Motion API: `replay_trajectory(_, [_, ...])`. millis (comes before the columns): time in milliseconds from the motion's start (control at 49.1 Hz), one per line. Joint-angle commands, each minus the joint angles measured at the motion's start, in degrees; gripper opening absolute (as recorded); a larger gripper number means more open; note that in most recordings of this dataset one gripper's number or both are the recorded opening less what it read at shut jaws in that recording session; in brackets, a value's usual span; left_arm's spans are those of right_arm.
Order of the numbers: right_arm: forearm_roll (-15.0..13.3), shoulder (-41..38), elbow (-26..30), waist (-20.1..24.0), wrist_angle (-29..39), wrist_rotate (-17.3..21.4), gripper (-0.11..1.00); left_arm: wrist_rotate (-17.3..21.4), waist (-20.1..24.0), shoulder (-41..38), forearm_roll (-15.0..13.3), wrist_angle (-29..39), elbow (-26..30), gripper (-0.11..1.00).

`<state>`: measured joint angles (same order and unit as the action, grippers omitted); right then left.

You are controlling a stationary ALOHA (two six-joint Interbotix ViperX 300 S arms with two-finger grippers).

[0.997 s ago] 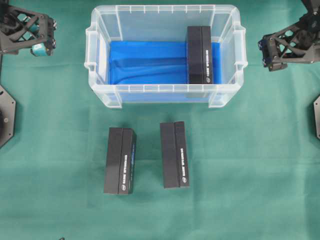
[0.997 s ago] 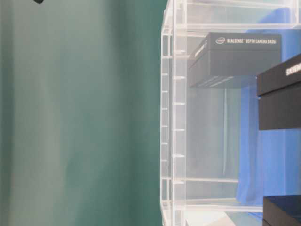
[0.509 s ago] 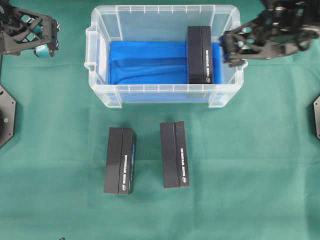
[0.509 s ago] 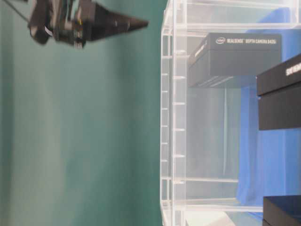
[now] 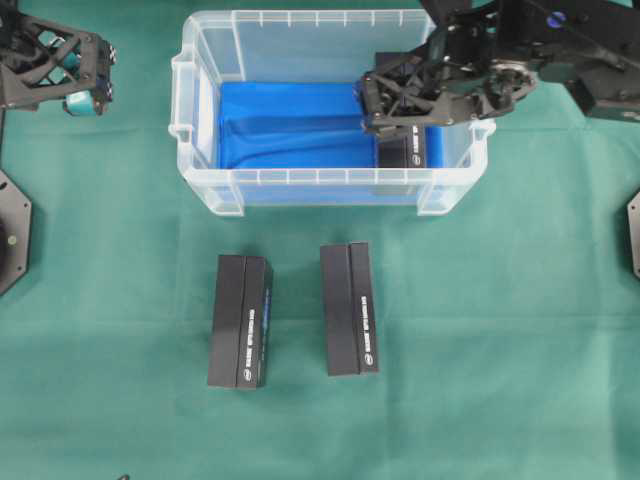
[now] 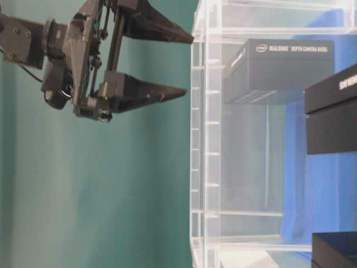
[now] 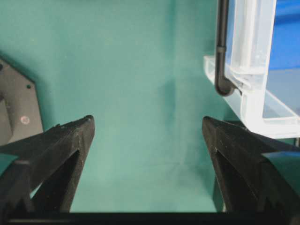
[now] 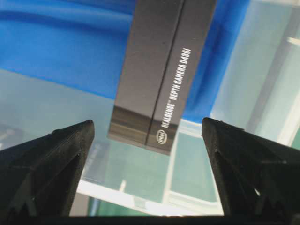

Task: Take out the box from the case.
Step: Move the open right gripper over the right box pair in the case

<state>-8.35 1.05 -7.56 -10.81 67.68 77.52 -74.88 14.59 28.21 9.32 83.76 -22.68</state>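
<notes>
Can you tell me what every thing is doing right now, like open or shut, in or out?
Case: open top, upright.
Box in case: lying inside, not gripped.
Left box on table: out, lying flat.
Right box on table: out, lying flat.
Right gripper: open, above the case.
Left gripper: open, empty, beside the case.

We see a robotics lab bench: a surface (image 5: 500, 330) draped in green cloth, two black robot arms (image 5: 560, 40) mounted at its edges, and boxed depth cameras (image 5: 349, 308) laid out for trials.
</notes>
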Motion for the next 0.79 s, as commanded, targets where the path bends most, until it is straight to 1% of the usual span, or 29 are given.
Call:
replay_trajectory(0, [-0.2, 0.4, 1.8, 0.3, -0.4, 0.3, 0.91, 0.2, 0.0, 0.5, 0.1, -0.4, 0.6, 0.97])
replay_trajectory(244, [-0.4, -0.1, 2.5, 0.4, -0.4, 1.8, 0.91, 1.5, 0.0, 0.6, 0.1, -1.9, 0.5, 0.97])
replay_trajectory(366, [-0.9, -0.4, 2.6, 0.4, -0.4, 1.8, 0.91, 1.8, 0.0, 0.6, 0.0, -2.0, 0.6, 0.97])
replay_trajectory(773, [-0.9, -1.6, 3.1, 0.4, -0.9, 1.8, 0.91, 1.8, 0.0, 0.7, 0.0, -2.0, 0.4, 0.97])
